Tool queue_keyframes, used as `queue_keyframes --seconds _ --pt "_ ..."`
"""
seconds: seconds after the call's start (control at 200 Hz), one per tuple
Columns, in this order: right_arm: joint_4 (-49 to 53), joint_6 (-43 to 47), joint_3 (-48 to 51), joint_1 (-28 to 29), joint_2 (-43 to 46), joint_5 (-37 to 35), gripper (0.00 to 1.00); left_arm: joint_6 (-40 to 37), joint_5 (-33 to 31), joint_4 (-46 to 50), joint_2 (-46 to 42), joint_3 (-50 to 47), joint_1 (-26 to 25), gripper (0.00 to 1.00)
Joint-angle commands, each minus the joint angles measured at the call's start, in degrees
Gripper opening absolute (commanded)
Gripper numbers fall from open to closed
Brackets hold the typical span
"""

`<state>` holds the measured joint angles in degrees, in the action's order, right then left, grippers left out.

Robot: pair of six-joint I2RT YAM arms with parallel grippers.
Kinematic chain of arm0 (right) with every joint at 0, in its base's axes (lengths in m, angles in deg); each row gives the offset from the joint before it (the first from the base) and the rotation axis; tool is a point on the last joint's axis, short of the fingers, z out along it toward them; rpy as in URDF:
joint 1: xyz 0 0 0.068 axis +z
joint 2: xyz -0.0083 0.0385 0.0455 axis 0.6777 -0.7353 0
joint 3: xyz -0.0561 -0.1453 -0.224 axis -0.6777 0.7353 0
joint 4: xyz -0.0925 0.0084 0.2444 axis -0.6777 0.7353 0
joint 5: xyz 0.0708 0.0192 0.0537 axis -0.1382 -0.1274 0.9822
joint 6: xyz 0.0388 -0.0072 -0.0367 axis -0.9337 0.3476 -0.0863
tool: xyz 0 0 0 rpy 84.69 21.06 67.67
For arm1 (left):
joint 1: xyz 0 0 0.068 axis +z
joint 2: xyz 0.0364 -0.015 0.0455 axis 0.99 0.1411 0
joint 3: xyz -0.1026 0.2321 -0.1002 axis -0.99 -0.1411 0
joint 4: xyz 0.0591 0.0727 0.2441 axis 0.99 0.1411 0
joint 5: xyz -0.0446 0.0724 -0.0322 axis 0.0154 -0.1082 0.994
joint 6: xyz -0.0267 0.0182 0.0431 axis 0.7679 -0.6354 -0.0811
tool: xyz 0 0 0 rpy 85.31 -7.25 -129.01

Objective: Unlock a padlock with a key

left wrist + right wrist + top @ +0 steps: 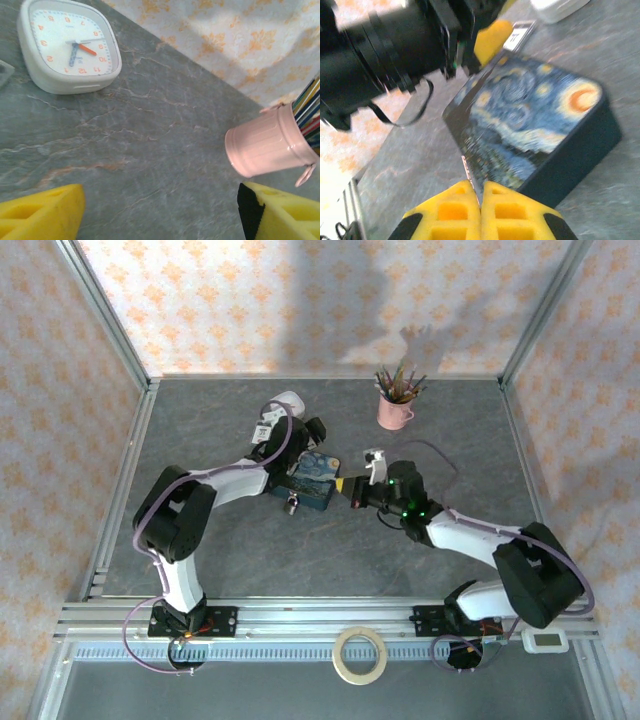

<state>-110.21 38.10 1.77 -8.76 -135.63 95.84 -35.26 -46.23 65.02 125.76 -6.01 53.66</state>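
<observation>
- Grey table (200, 430) takes up the middle of the top view. Both my arms reach in to its centre.
- Blue Starry Night box (312, 478) lies flat at centre. In the right wrist view it runs from mid-frame to the right edge.
- White clock (70, 45) is upper left in the left wrist view, lying face up on the table.
- Pink cup (265, 145) of pencils is at the right edge of that view, well apart from the clock.
- Tape roll (360, 655) is at bottom centre of the top view.
- My left gripper (161, 205) has its jaws spread wide, with bare table between the yellow fingers (45, 212).
- My right gripper (481, 192) is at bottom centre, fingers pressed together on the key (471, 176), a thin sliver sticking up toward the box's near edge.
- The padlock (292, 502) is a small silvery item hanging on the box's front side. It is too small to show detail.
</observation>
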Motion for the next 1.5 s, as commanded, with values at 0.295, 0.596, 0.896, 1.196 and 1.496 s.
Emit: queue_keyframes --seconds 0.295,0.596,0.896,1.196,1.496 --pt "-1.2 1.1 -9.8 10.9 -16.3 7.2 0.0 -10.5 5.4 7.6 -33.6 -22.0 9.6 0.99" --pt "6.7 4.6 -16.6 9.9 -22.8 0.7 0.0 -9.9 8.2 8.9 -47.8 -35.7 10.5 0.98" --pt "7.9 11.6 -19.5 3.6 -24.8 3.7 0.0 -5.9 20.4 1.3 -45.6 -43.3 9.1 0.84" --pt "13.1 15.1 -21.4 2.7 -22.3 9.1 0.0 -4.3 18.8 -5.7 -36.6 -43.0 2.2 0.8" --pt "12.7 10.1 -13.4 0.9 -10.2 5.5 0.0 -5.6 19.5 -9.6 -23.4 -37.4 -0.4 0.74"
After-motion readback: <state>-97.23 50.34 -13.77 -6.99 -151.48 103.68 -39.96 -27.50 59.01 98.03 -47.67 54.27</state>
